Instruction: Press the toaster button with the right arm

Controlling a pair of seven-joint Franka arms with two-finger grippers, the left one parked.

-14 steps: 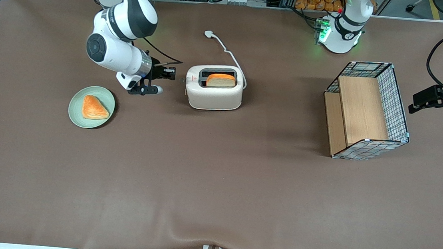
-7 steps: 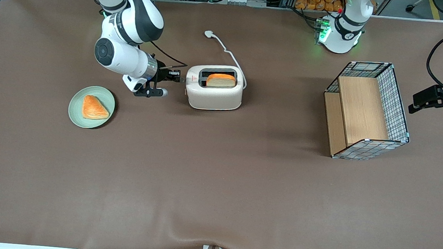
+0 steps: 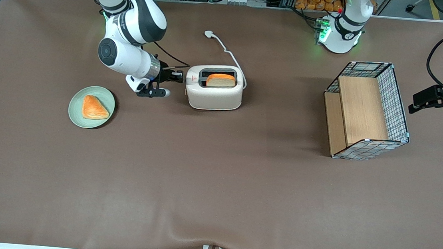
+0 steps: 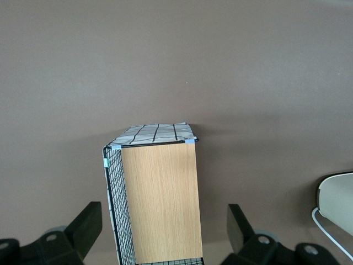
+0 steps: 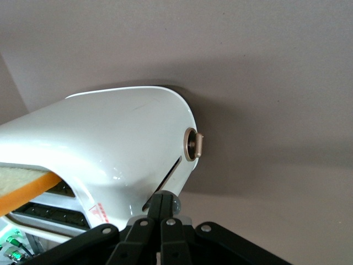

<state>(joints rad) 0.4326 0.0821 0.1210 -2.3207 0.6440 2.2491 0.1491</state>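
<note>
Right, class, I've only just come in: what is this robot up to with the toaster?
The right arm has brought its gripper up against the narrow end of the toaster, which has a slice of bread in one slot. In the wrist view the closed fingers sit at the slot in that end, while the small round button beside it is untouched. A plate with a pastry sits nearby.

The brown table (image 3: 216,188) carries the toaster (image 3: 214,93), a green plate (image 3: 76,106) and a wire basket (image 3: 400,116).
</note>
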